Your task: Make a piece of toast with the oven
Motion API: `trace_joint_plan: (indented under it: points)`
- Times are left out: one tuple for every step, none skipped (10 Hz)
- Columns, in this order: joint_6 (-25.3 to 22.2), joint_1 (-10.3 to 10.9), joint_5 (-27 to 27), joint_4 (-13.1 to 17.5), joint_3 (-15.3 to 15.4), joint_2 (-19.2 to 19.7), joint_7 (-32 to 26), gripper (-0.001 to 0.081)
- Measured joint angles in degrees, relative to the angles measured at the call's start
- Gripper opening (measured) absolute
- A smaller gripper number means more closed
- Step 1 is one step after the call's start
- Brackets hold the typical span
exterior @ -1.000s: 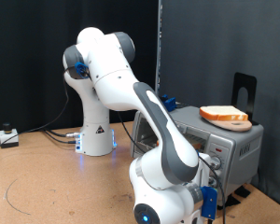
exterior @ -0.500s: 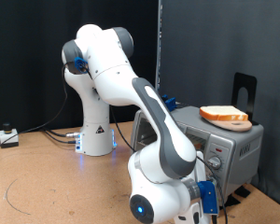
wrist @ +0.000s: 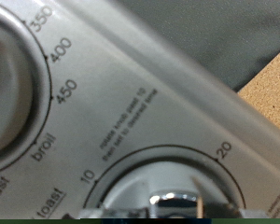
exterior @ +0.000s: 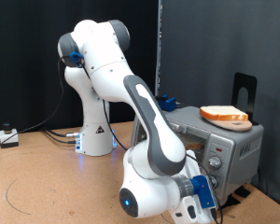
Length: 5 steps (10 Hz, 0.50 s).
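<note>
Where the arm bends low at the exterior view's bottom, you see its wrist in front of the oven (exterior: 219, 140), at the knob panel; the claw itself is hidden there, so you cannot tell whether it is open or closed. The wrist view shows you the panel close up: a temperature dial (wrist: 11, 84) marked 350, 400, 450, broil, toast, and a timer dial (wrist: 168, 191) marked 10, 20. A bread slice (exterior: 224, 115) lies on top of the oven, which stands on the tabletop (exterior: 47, 182).
</note>
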Motion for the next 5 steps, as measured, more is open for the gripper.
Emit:
trace_joint_plan:
  points:
    - [0.01,0.0,0.03,-0.01,0.0,0.0,0.05,0.0098]
    - [0.01,-0.01,0.03,-0.01,0.0,0.0,0.05,0.0098]
    - [0.01,-0.01,0.03,-0.01,0.0,0.0,0.1,0.0098]
    - [0.0,-0.01,-0.01,0.0,0.0,-0.01,0.61,0.0098]
    - [-0.03,0.01,-0.25,0.08,0.0,0.0,0.9,0.0098]
